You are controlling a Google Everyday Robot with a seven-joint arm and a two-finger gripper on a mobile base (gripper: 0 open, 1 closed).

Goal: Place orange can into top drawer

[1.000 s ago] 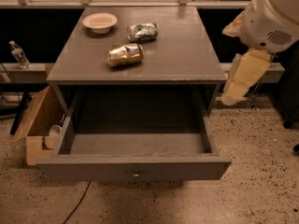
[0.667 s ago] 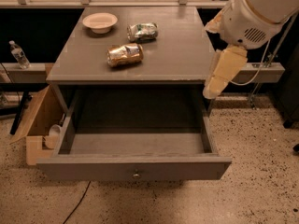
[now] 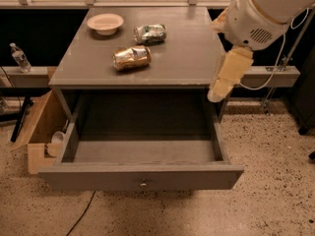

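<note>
Jaws were spread fully open, and nothing was held in them; the gripper was hung by the right edge of the counter, over the right side of the top drawer, which was pulled out and bare inside; the orange can was laid on its side on the counter, well apart from the gripper and near the green can. The orange can was judged light, thin and dented, so easily squashed; it was thought smooth and likely to roll; it would best be gripped gently across its round middle.

Lab-like workroom: speckled floor, cardboard box, cable; end effector beside table
</note>
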